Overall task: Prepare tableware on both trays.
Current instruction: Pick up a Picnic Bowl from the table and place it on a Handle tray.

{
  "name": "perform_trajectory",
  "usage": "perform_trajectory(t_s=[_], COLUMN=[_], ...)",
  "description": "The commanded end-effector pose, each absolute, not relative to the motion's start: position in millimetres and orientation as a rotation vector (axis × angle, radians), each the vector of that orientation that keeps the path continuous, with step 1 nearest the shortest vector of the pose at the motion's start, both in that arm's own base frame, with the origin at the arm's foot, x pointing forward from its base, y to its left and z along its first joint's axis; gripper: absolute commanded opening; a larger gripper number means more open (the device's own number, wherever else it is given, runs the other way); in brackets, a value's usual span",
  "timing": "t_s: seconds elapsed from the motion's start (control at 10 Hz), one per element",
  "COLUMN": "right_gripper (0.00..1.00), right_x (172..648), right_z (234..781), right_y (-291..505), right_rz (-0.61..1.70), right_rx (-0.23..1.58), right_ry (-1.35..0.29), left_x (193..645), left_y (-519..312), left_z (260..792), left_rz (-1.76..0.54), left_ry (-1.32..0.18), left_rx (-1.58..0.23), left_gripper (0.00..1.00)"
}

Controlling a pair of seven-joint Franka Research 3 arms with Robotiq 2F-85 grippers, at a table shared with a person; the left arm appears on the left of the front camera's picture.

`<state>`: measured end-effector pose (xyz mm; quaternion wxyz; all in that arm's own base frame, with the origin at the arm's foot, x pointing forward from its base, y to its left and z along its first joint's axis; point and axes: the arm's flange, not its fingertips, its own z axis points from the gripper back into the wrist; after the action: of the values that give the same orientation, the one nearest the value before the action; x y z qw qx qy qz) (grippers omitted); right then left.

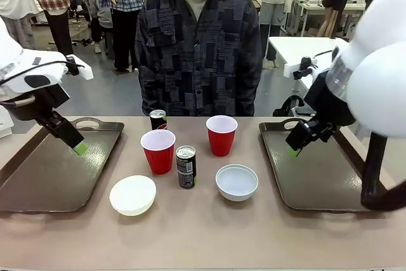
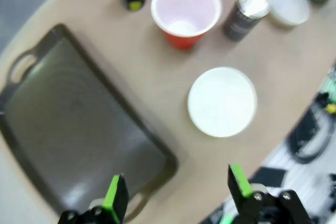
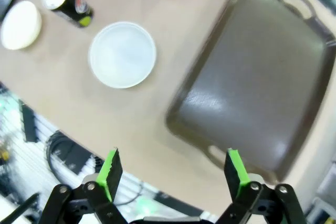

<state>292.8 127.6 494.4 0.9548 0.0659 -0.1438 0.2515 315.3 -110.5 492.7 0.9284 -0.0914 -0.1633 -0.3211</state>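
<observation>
Two dark brown trays lie flat on the table, the left tray [image 1: 38, 179] [image 2: 68, 135] and the right tray [image 1: 314, 172] [image 3: 257, 72], both bare. Between them stand two red cups [image 1: 158, 150] [image 1: 221, 134], two dark cans [image 1: 185, 166] [image 1: 158, 119] and two white bowls [image 1: 132, 195] [image 1: 236, 182]. My left gripper [image 1: 79, 148] [image 2: 176, 195] hangs open above the left tray, holding nothing. My right gripper [image 1: 293, 152] [image 3: 173, 174] hangs open above the right tray's near-left part, also holding nothing. From the wrists, a bowl [image 2: 222, 101] [image 3: 122, 54] lies beside each tray.
A person [image 1: 200, 42] stands at the far edge of the table behind the cups, hands out of sight. The table's front strip [image 1: 203, 239] is bare. Cables and gear lie below the table edge [image 2: 315, 135].
</observation>
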Motion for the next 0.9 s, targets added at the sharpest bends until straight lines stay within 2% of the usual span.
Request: perform_trajectory(t_s=[0.0,0.2,0.3,0.6,0.8], right_gripper=[1.00,1.00,1.00,1.00,1.00], right_x=[291,286,278,263,262], right_z=[496,495,497,503,501], right_y=[72,6,-23,-80,-100], right_rz=[0.453,0.312,0.263,0.124,0.084], right_rx=[0.438,0.696,0.764,0.868,0.895], right_ry=[-0.209,-0.231,-0.268,-0.358,-0.352], left_x=[322,333,333,331,327], left_y=[-68,-21,-2,56,90], left_z=[502,504,500,499,500], left_rz=[-0.570,-0.447,-0.393,-0.232,-0.162], left_ry=[-0.324,-0.291,-0.286,-0.325,-0.353], left_rx=[-0.523,-0.695,-0.730,-0.716,-0.720], left_gripper=[1.00,1.00,1.00,1.00,1.00])
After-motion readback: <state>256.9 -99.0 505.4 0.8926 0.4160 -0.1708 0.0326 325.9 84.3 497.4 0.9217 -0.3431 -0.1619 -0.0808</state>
